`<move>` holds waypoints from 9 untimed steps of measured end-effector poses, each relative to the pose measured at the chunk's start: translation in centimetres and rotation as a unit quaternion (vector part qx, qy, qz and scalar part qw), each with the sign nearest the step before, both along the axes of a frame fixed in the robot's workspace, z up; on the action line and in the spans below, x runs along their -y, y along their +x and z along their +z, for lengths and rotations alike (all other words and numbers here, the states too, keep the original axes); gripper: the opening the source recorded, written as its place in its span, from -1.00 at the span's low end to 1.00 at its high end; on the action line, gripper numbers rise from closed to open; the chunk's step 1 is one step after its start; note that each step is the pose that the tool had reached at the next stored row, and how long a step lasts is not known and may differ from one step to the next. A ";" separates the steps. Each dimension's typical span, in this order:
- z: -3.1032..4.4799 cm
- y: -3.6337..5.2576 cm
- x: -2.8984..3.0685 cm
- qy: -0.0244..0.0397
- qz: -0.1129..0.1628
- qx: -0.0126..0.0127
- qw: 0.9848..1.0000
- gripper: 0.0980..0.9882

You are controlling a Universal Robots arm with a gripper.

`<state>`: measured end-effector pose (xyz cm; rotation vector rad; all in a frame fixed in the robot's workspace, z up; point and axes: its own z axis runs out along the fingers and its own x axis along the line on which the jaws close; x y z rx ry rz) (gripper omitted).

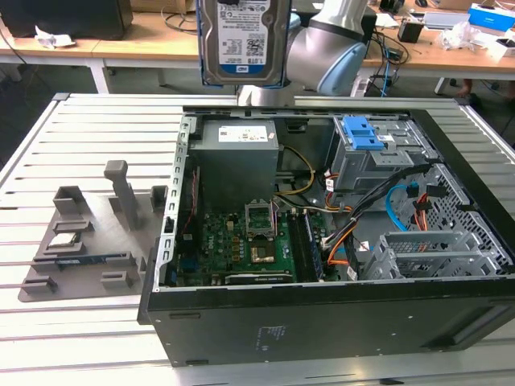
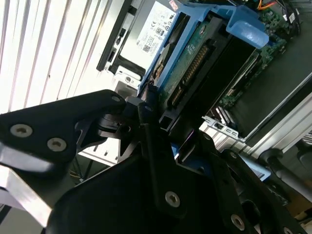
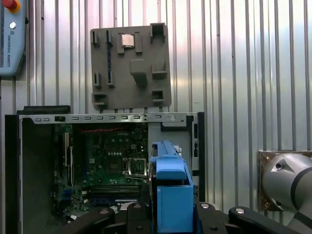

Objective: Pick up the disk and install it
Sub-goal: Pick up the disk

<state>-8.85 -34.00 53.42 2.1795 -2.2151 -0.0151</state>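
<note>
Fingers [image 2: 153, 146] of the black end effector [image 2: 168, 127] are closed on the blue plastic carrier frame of the disk [image 1: 244, 40], a flat rectangular silver-grey hard drive with a white-and-blue printed label. In the exterior view the disk hangs upright in the air above the far side of the open black computer case [image 1: 322, 330], clear of it, with its label facing the camera and the silver-and-blue robot arm [image 1: 330, 52] behind it. In the second wrist view the green circuit-board underside of the disk is turned toward the camera. The case lies on its side on a ribbed silver metal tabletop [image 1: 80, 145]. Inside the case, a grey boxy power supply [image 1: 237, 157] sits at the far wall, with a green motherboard [image 1: 225, 245] nearer the case's front wall. A blue ribbed plastic latch piece [image 1: 362, 133] rests on top of a grey metal drive cage [image 1: 378, 161], orange and blue cables [image 1: 402, 205] run just beside that cage, and a second perforated metal cage [image 1: 434, 253] stands by the front wall. Beside the case, on the exterior view's left, a grey plastic parts tray [image 1: 76, 277] lies flat, and a small square silver processor chip [image 1: 64, 240] sits in one of its pockets.
</note>
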 end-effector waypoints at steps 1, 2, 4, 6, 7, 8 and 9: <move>0.00 0.38 -0.01 0.000 0.000 0.000 1.000 -0.40; 0.00 0.69 -0.01 0.000 0.000 0.000 1.000 -0.40; 0.00 1.98 -0.02 0.000 0.000 0.000 1.000 -0.40; 0.00 2.66 -0.02 0.000 0.000 0.000 1.000 -0.40; 0.00 3.19 -0.03 0.000 0.000 0.000 1.000 -0.40; 0.00 3.82 -0.03 0.000 0.000 0.000 1.000 -0.40; 0.00 4.15 -0.04 0.000 0.000 0.000 1.000 -0.40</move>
